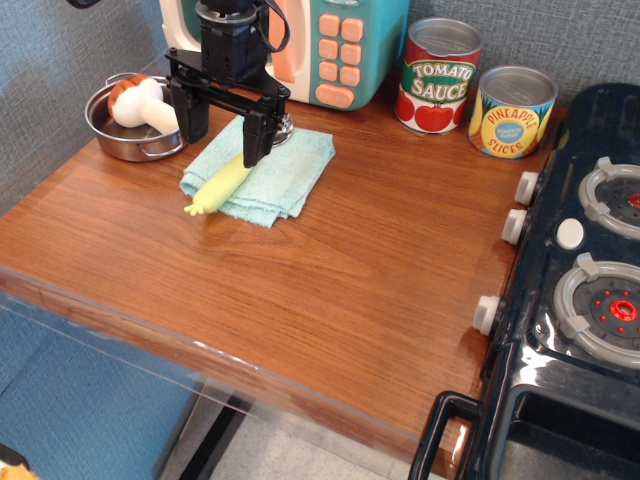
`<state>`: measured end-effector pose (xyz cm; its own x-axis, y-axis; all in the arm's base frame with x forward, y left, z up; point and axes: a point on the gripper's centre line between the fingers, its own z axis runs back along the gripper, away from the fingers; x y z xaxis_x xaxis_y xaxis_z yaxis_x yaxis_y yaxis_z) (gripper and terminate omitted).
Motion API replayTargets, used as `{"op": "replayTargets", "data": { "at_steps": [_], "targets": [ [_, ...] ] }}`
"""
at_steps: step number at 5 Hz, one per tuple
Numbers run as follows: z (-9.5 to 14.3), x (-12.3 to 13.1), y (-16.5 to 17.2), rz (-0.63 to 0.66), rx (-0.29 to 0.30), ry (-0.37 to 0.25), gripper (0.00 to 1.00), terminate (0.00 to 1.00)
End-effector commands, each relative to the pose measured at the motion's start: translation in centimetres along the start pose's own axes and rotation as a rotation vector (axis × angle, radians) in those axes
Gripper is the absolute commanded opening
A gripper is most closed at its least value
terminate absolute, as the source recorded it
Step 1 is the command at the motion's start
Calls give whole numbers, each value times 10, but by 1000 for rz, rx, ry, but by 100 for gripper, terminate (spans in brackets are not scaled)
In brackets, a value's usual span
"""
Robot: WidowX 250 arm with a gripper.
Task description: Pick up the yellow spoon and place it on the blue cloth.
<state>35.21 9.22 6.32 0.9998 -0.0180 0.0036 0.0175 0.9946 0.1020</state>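
Note:
The yellow spoon [220, 186] lies slantwise on the left part of the blue cloth [285, 172]. Its pale yellow-green handle tip sticks out past the cloth's front left edge. Its silver bowl [282, 127] rests near the cloth's back edge. My gripper [222, 143] hangs open just above the spoon, apart from it, with one black finger [193, 120] on the left and the other on the right. It holds nothing.
A steel pot [125, 122] with a white and orange mushroom toy [145, 103] stands left of the cloth. A toy microwave [320, 45], a tomato sauce can [438, 76] and a pineapple can [511, 111] line the back. A toy stove [590, 270] stands at the right.

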Motion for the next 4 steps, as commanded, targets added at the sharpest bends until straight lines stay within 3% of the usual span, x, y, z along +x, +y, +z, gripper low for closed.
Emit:
{"op": "replayTargets", "data": {
  "at_steps": [1,3,4],
  "targets": [
    [28,-3,8,16,19,-78,100,0],
    [28,-3,8,16,19,-78,100,0],
    [28,-3,8,16,19,-78,100,100]
  ]
}}
